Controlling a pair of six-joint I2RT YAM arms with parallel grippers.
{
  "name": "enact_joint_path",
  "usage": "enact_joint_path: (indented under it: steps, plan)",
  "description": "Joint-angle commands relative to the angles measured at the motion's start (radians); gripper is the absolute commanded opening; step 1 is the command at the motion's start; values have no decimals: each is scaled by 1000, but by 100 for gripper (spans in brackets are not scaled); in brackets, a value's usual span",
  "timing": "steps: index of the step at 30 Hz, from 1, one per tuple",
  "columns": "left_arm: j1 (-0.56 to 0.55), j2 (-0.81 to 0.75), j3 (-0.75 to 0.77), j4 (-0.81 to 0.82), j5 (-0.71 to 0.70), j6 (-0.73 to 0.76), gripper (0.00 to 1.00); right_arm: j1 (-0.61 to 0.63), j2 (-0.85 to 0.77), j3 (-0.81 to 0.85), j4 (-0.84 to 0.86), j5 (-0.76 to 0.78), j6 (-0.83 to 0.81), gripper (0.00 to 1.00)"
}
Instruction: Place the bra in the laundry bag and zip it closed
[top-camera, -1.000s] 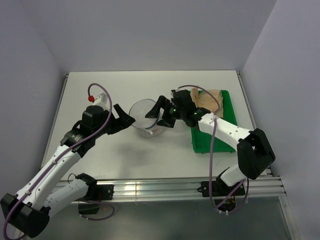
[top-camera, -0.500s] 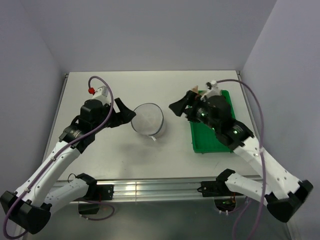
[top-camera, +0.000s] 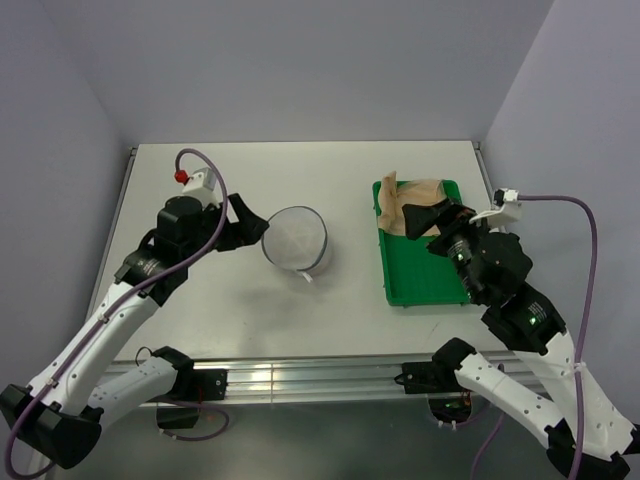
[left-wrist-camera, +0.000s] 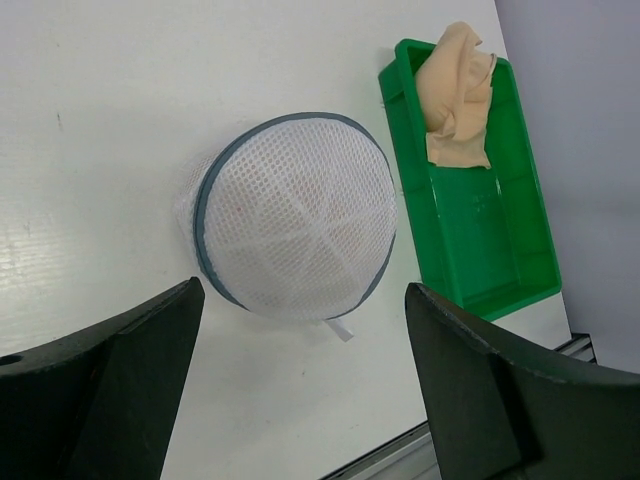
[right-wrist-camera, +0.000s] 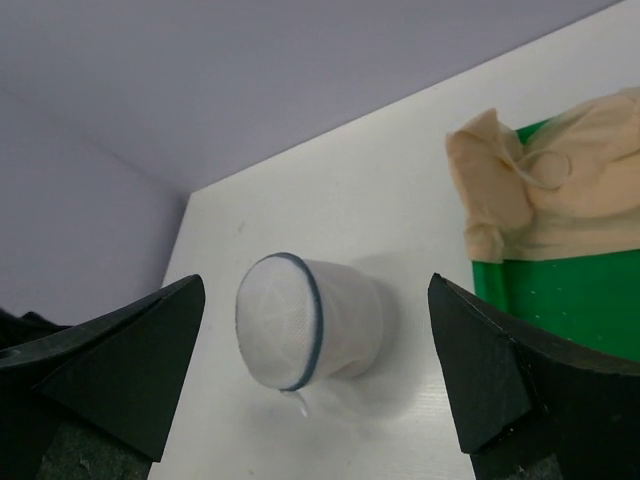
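Observation:
The laundry bag (top-camera: 296, 240) is a round white mesh dome with a grey zip rim, lying in the middle of the table with its halves together. It also shows in the left wrist view (left-wrist-camera: 295, 230) and the right wrist view (right-wrist-camera: 310, 320). The bra itself is in the green tray; the bag looks empty. My left gripper (top-camera: 250, 226) is open and empty, just left of the bag and apart from it (left-wrist-camera: 303, 288). My right gripper (top-camera: 425, 216) is open and empty, above the green tray and well right of the bag (right-wrist-camera: 316, 280).
A green rectangular tray (top-camera: 425, 282) lies right of the bag, with the tan-beige bra (top-camera: 410, 198) draped over its far end. Both show in the left wrist view (left-wrist-camera: 490, 230) (left-wrist-camera: 458, 95). A small white tab sticks out at the bag's near rim.
My right arm has drawn back from the bag to the right and now hangs over the tray. The bag has settled upright. My left gripper has hardly moved.

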Motion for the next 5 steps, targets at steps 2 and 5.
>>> enact_joint_path:
  steps: [2, 5]
  plan:
    - [2, -25, 51, 11, -20, 27, 89, 2, -10, -17, -22, 86, -42, 100]
    - [2, -29, 55, 1, -18, 29, 89, 2, -7, -11, -18, 89, -57, 100]
